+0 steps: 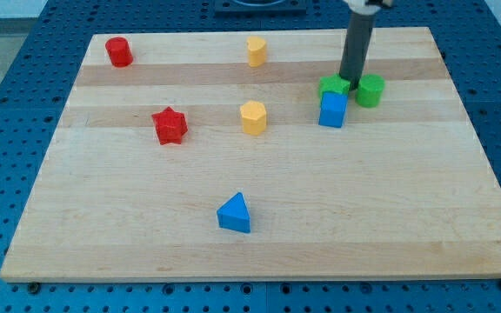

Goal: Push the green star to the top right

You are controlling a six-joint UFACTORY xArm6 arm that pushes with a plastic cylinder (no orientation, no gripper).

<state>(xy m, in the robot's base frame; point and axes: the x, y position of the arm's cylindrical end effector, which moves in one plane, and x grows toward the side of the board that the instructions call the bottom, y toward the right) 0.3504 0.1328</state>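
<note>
The green star (pixel 333 86) lies at the view's upper right, partly hidden by the blue cube. My tip (pixel 350 80) rests between the green star and a green cylinder (pixel 370 90) on its right, touching or nearly touching both. A blue cube (pixel 332 110) sits right below the green star, touching it.
A red cylinder (pixel 118 52) stands at the top left and a yellow heart (pixel 257 51) at the top middle. A red star (pixel 170 126) and a yellow hexagonal block (pixel 253 116) sit mid-board. A blue triangle (pixel 235 214) lies at the lower middle. The wooden board (pixel 407 217) ends at the right.
</note>
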